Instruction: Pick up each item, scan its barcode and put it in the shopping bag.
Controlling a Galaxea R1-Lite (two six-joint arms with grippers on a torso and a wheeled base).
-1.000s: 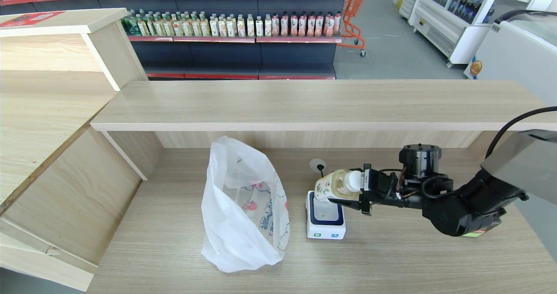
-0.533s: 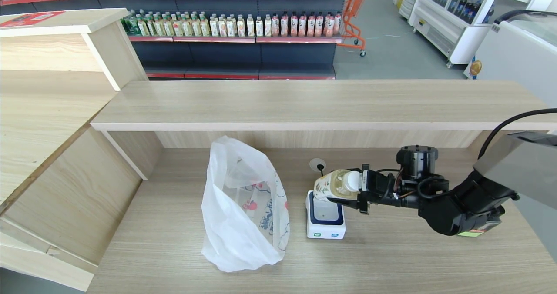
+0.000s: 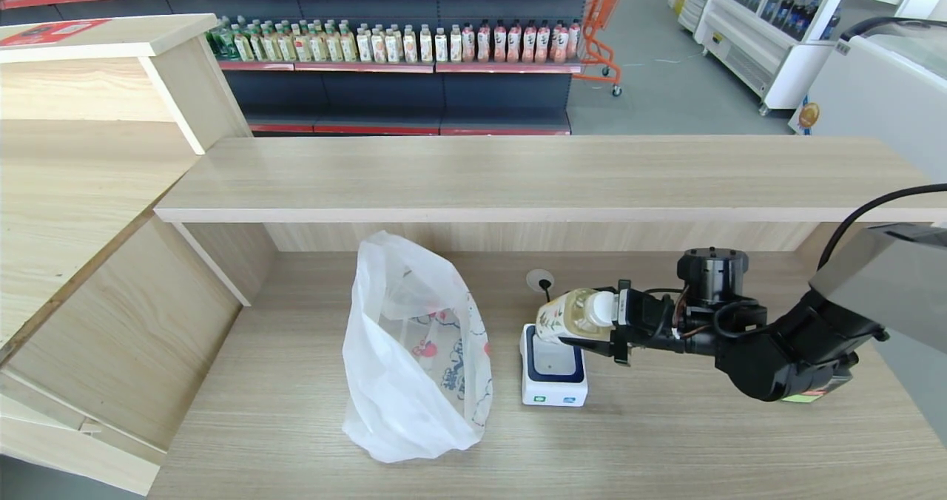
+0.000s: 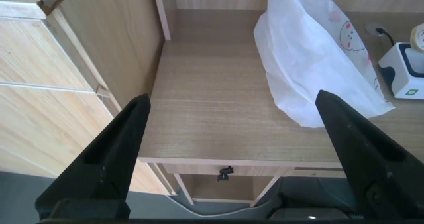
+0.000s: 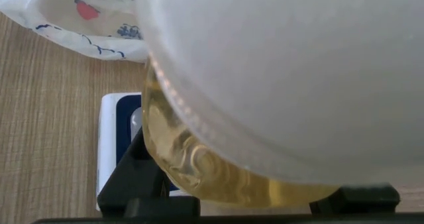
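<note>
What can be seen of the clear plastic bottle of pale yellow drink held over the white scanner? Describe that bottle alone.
The clear plastic bottle holds pale yellow liquid. It has a white cap and a pale, flower-printed label toward its base. It is held roughly on its side, with the base pointing toward the white plastic shopping bag and the cap toward the arm. The right gripper is shut on its cap end. It hangs over the white scanner; whether they touch cannot be told.

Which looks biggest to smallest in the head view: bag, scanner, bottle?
1. bag
2. scanner and bottle: about alike. The bottle is higher, nearer the camera, so no ranking.
</note>
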